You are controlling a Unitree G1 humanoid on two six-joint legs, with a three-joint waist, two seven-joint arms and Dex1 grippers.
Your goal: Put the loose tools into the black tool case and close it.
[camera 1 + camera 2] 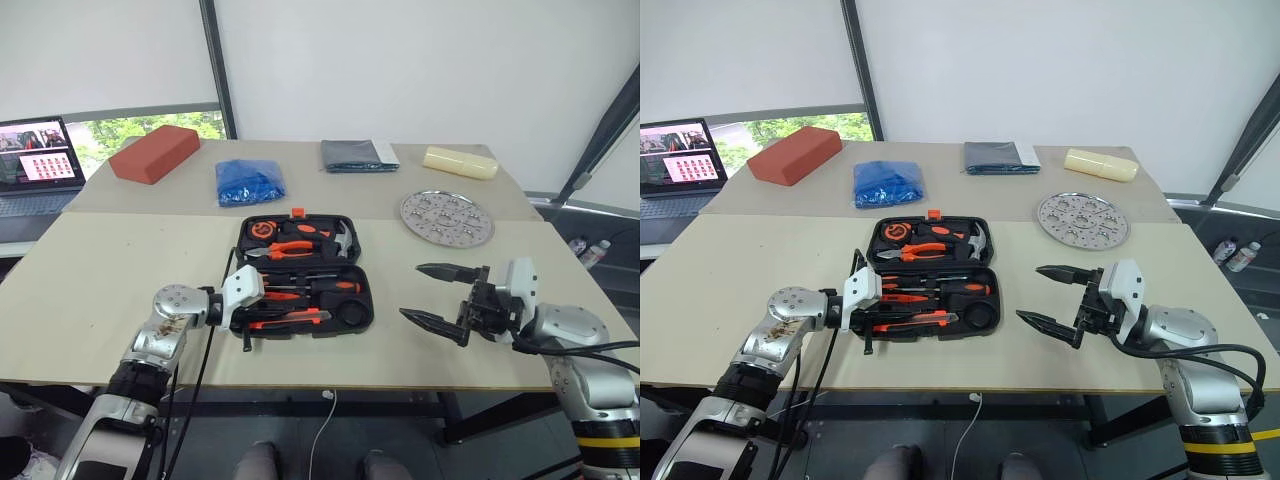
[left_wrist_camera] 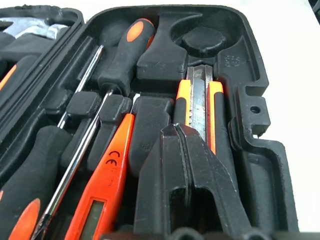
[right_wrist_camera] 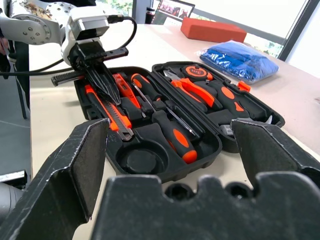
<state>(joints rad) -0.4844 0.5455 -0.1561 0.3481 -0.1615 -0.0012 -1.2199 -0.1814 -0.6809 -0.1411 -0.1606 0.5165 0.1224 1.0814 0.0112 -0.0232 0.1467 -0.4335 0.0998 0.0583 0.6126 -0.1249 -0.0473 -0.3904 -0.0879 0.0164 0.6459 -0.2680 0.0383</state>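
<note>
The black tool case [image 1: 362, 300] lies open mid-table. Its near half holds two orange-and-black screwdrivers [image 2: 125, 50], a thin orange tester screwdriver [image 2: 107, 175] and an orange-black utility knife [image 2: 200, 100], each lying in a moulded slot. My left gripper [image 1: 244, 332] is shut with nothing between its fingers [image 2: 190, 170]. It reaches in from the case's left end, and its tips are on or just above the knife. My right gripper [image 1: 410, 290] hangs open to the right of the case, above the table and apart from it.
The case's far half holds pliers [image 1: 290, 250], a hammer [image 1: 340, 240] and a tape measure [image 1: 262, 230]. A round perforated plate [image 1: 447, 217] lies at the right. Along the back are a red block [image 1: 155, 153], a blue bundle [image 1: 250, 182], a dark folded cloth [image 1: 358, 155], a pale block [image 1: 460, 162] and a laptop [image 1: 38, 155].
</note>
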